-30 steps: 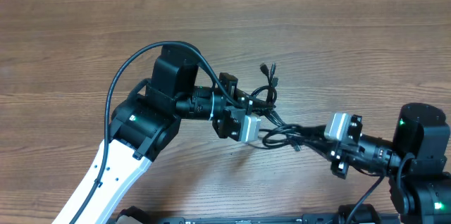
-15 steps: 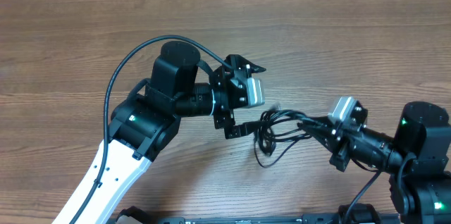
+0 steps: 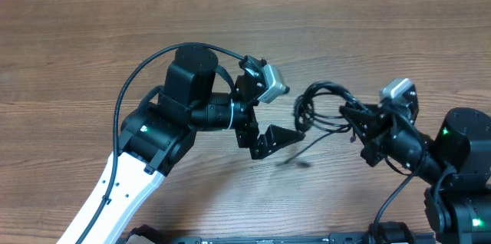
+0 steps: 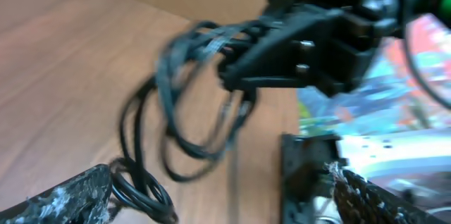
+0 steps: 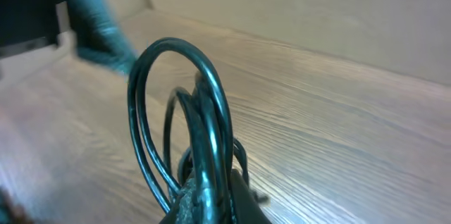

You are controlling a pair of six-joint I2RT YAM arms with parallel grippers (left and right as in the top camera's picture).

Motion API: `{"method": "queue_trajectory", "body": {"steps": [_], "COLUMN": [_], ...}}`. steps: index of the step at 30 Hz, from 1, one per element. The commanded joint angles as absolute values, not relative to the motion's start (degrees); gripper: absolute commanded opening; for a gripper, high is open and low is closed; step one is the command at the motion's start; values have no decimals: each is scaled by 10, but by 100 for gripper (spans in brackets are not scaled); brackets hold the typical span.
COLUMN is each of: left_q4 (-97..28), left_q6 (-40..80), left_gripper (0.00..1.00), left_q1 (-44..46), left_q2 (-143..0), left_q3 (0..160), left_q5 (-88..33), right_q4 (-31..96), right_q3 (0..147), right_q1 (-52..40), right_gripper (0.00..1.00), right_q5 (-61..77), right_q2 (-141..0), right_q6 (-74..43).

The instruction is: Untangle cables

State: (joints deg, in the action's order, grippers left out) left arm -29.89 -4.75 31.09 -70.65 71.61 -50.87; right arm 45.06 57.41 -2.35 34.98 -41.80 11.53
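Pulling apart, as the overhead view shows it: my left arm [image 3: 153, 133] is holding near the middle of the wooden table [image 3: 84, 37] while my right arm [image 3: 453, 152] is carrying the load off to its own side. My left gripper [image 3: 268, 110] is now standing wide and empty, having let go within the last second, and the cables [image 3: 318, 104] are still right at its fingertips. My right gripper [image 3: 351, 115] is staying clenched on the cables, lifting them as a hanging cluster of loops. I am judging the knot not yet undone, since the loops are bunching together at the clamp. One thin tail [image 3: 301, 156] is trailing low, too blurred to say whether it is touching the wood.
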Motion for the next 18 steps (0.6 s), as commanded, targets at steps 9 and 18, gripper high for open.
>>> {"method": "queue_trajectory", "body": {"steps": [9, 18], "left_q4": [-238, -226], "left_q6": [134, 170], "left_gripper": [100, 100], "left_q1": [312, 312], "left_q2": [-700, -712], "left_q3": [719, 719], "left_q5": [-542, -536], "right_q4": [406, 373], "right_q3": [592, 592], "right_q1": [-25, -25], "right_gripper": [4, 4], "right_q5": [376, 492], "right_q2": [-414, -414], "right_q6": [13, 12]}}
